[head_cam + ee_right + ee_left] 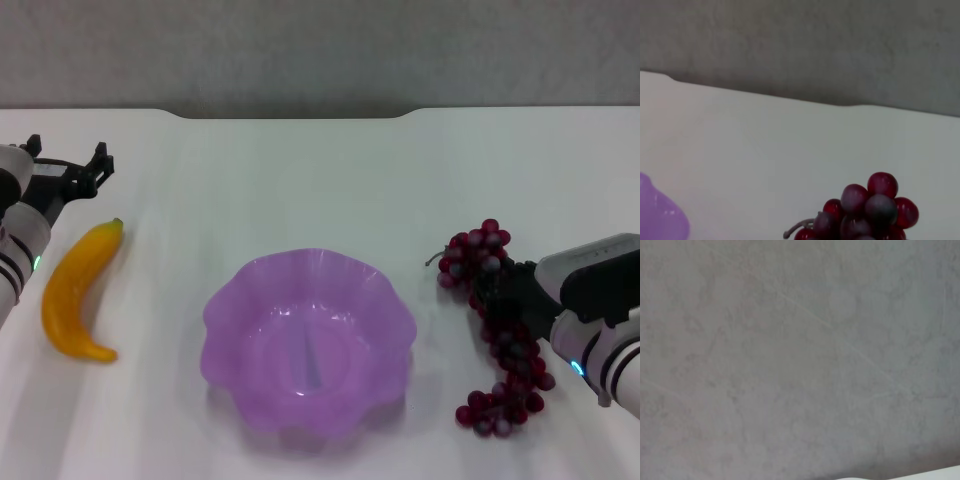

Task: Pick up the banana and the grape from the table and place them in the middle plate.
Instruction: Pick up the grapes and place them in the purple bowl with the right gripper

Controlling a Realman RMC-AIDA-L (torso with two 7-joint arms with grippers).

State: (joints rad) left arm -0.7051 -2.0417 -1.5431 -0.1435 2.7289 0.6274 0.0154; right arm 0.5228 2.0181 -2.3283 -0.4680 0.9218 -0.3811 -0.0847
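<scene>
Layout: middle plate point(309, 340) centre of table point(300, 170) | banana point(80, 290) at left | grape point(497, 325) at right, both on table

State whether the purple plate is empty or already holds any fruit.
Empty. The middle plate shows only its bare purple inside; the banana lies on the table to its left and the grape to its right.
</scene>
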